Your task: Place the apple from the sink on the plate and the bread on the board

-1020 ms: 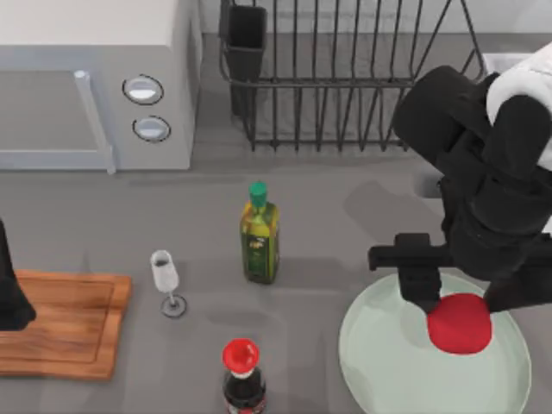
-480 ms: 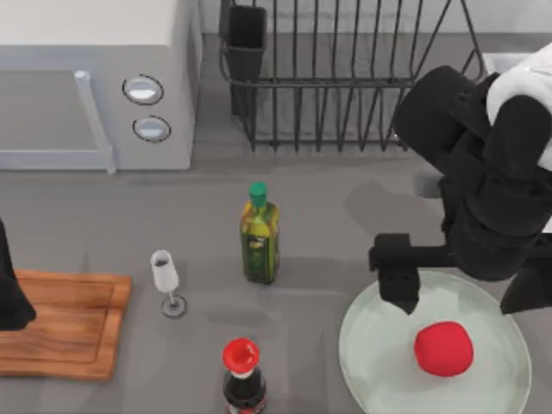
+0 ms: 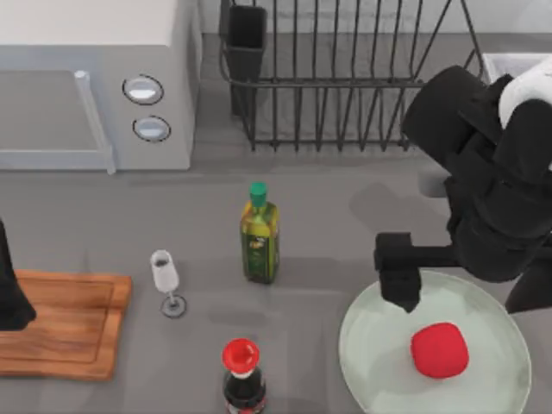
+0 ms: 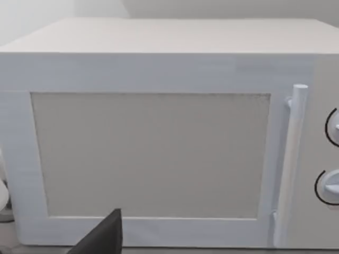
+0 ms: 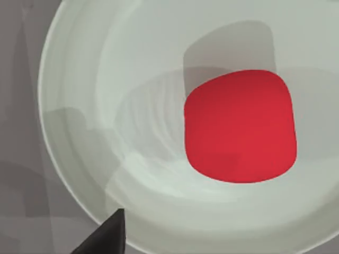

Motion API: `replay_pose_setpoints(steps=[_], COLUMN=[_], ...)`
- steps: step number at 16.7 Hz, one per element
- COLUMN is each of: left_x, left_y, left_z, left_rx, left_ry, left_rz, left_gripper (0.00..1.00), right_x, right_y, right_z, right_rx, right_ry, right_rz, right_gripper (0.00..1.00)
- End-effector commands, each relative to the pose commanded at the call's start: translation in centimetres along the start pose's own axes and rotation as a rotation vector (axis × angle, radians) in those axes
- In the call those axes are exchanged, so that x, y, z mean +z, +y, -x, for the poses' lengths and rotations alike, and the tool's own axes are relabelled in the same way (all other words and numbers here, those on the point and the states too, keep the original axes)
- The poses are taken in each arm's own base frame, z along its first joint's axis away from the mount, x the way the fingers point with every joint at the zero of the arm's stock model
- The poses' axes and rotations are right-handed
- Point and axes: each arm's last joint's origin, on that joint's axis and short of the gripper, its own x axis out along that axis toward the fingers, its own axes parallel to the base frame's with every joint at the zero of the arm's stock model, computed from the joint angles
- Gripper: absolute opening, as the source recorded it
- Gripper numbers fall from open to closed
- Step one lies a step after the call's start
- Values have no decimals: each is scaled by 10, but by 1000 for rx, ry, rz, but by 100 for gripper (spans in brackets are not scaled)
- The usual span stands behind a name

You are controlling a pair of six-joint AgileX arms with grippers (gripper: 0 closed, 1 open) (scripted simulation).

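Top view: our right end effector (image 3: 466, 289) hangs spread wide above the plate (image 3: 371, 345), empty, clear of the apple (image 3: 440, 350) resting there.

Bare tabletop (image 3: 112, 216) runs open between microwave (image 3: 95, 86) and board (image 3: 60, 323); oil bottle (image 3: 259, 233), glass (image 3: 166, 280) and red-capped bottle (image 3: 242, 375) crowd the middle toward the front edge.

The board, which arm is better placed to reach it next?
Left, probably. The left arm sits over the board's left end, while the right tool hangs open above the plate, across the table, with the apple already lying there.
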Motion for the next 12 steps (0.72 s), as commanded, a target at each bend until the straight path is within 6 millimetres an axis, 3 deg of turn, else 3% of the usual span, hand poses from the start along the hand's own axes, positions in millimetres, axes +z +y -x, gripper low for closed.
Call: replay_pose_setpoints(steps=[6, 9, 12], left_x=[0, 0, 0], left_y=[0, 0, 0], left_z=[0, 0, 0], left_rx=[0, 0, 0], left_ry=[0, 0, 0], left_rz=[0, 0, 0], left_gripper=[100, 100, 100], right_x=[-22, -50, -82], right_y=[-57, -96, -129], right_z=[13, 17, 9], right_rx=[150, 230, 259], right_ry=[-270, -534, -850], right_rz=[3, 6, 9], right_gripper=[100, 100, 100])
